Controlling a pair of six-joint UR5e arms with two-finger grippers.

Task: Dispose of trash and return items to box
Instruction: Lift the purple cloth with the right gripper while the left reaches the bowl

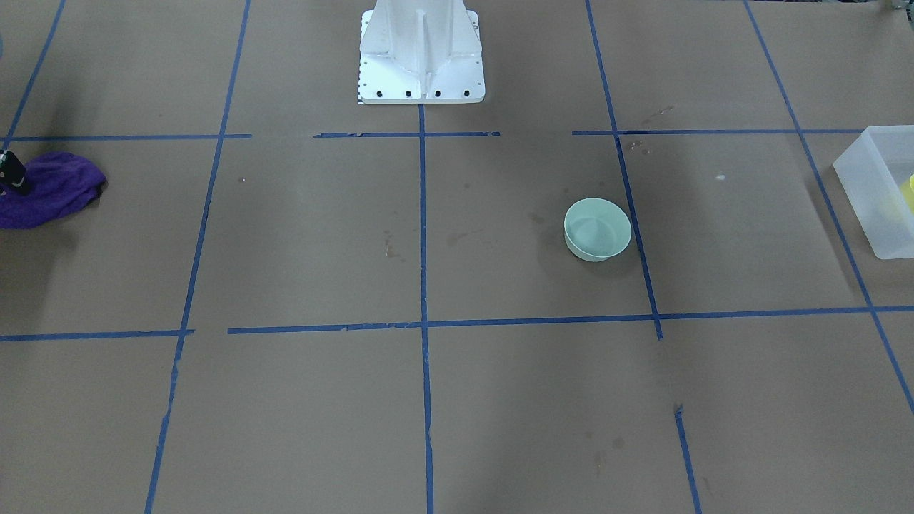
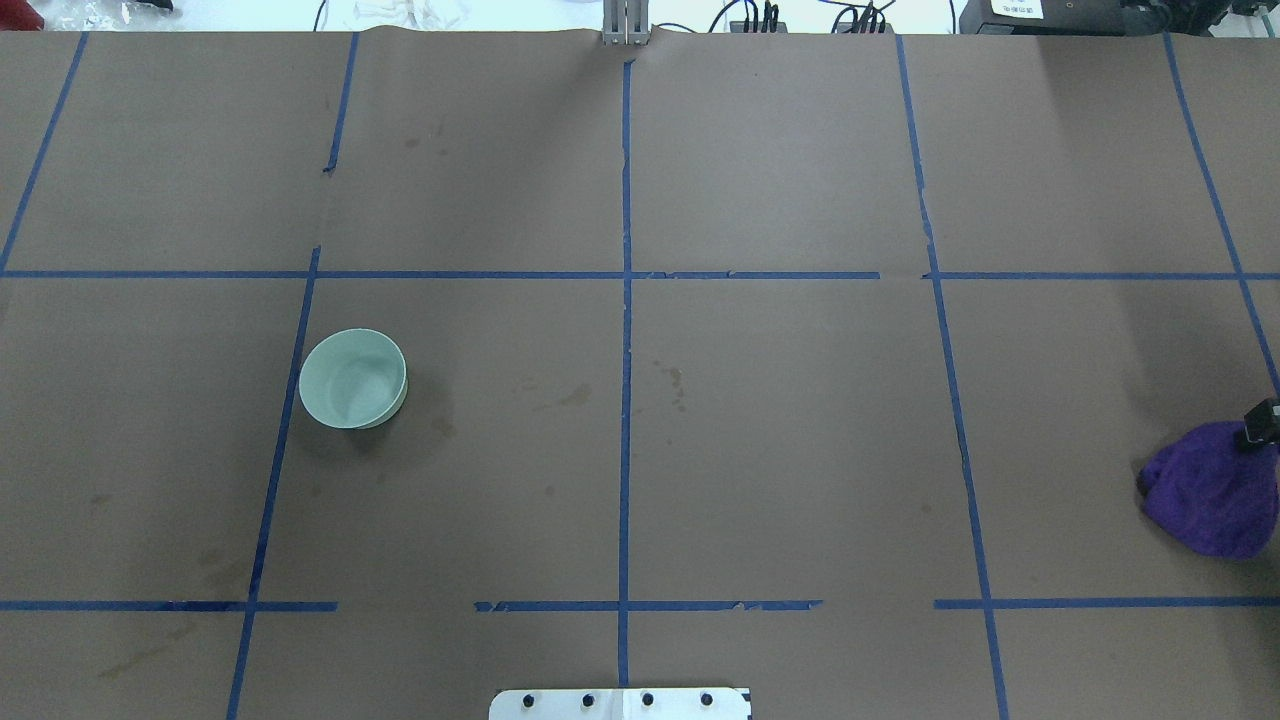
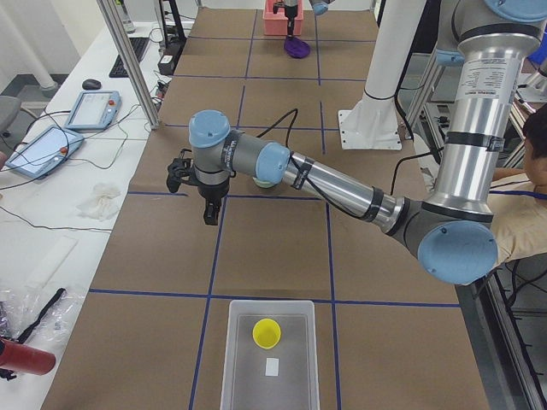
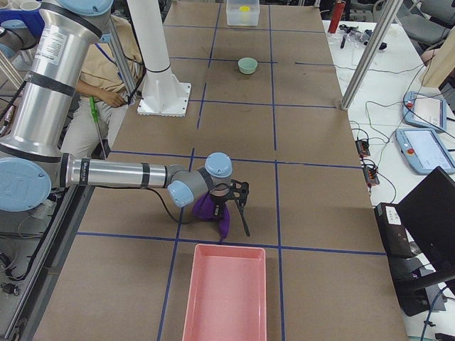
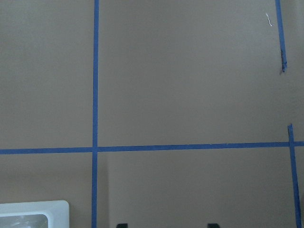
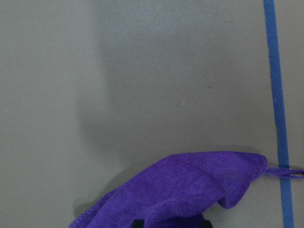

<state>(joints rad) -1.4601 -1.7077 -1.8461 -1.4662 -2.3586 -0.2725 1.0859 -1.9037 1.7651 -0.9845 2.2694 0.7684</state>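
Holding left arm [image 3: 333, 184] stretched far out from the shoulder, forearm lying near level, wrist bent down. Pointing left gripper [image 3: 211, 213] straight down, hanging clear in the air. Holding fingertips [image 5: 122, 224] wide apart. Holding right arm [image 4: 114, 172] out low, forearm about level, wrist angled downward. Pointing right gripper [image 1: 18, 184] down too, fingers closing on purple cloth [image 6: 190, 190] at its bunched edge. Showing only dark finger ends at the bottom edge of both wrist views.
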